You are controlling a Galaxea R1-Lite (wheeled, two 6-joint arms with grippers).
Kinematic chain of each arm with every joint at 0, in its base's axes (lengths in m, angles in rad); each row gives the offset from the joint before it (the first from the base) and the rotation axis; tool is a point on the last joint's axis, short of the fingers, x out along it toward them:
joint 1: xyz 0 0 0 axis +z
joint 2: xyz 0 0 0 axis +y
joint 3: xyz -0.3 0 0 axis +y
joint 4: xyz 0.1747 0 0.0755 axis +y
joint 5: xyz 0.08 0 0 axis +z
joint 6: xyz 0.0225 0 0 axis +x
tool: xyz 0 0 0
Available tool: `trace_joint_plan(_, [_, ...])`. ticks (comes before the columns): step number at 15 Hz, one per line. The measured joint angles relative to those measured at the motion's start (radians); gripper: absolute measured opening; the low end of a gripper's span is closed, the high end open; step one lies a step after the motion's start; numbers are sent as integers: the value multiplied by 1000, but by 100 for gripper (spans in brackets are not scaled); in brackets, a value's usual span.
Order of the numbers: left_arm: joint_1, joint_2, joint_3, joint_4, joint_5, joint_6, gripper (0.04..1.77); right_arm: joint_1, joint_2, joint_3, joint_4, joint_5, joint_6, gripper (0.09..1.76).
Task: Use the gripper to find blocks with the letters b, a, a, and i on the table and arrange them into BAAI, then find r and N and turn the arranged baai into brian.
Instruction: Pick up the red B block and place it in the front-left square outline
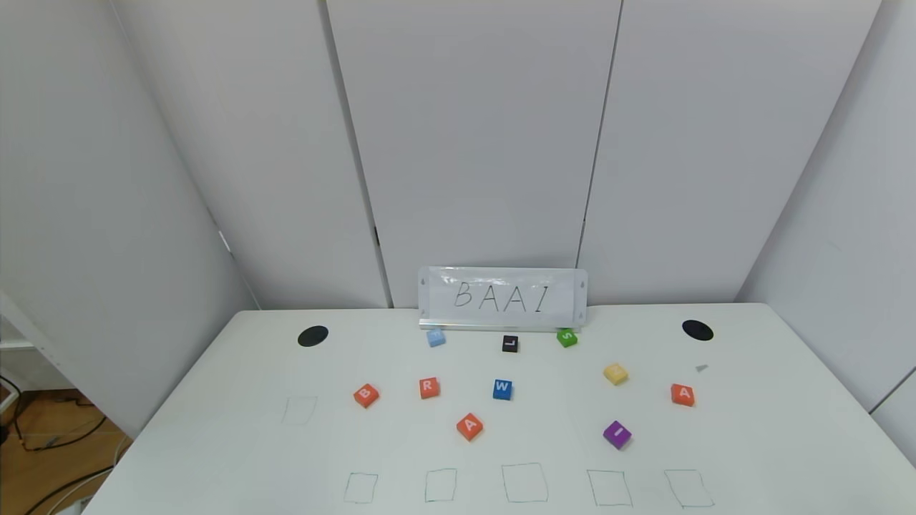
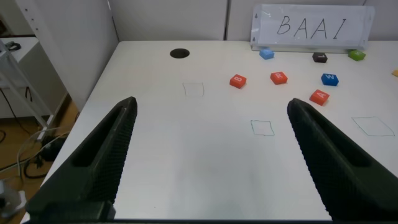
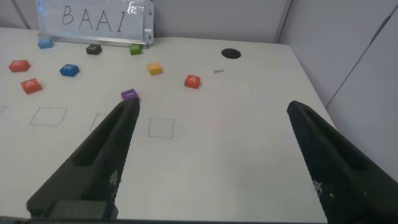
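A sign (image 1: 502, 298) at the back of the desk (image 1: 787, 429) reads "BAAI". Four blocks lie apart on the desk: orange B (image 1: 366, 395), orange A (image 1: 469, 427), orange A (image 1: 683, 395), purple I (image 1: 617, 434). Orange R (image 1: 429, 388) sits between B and blue W (image 1: 502, 389). Behind them lie black L (image 1: 509, 343) and green S (image 1: 567, 337). Left claw (image 2: 211, 158) hangs open above the desk's left part; right claw (image 3: 208, 158) hangs open above its right part. Neither holds anything.
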Motion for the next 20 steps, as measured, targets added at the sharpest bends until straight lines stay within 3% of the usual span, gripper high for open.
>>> trace_joint_plan(20, [0, 1, 0, -3, 1, -16, 172, 0, 0, 0, 0, 0, 2, 171])
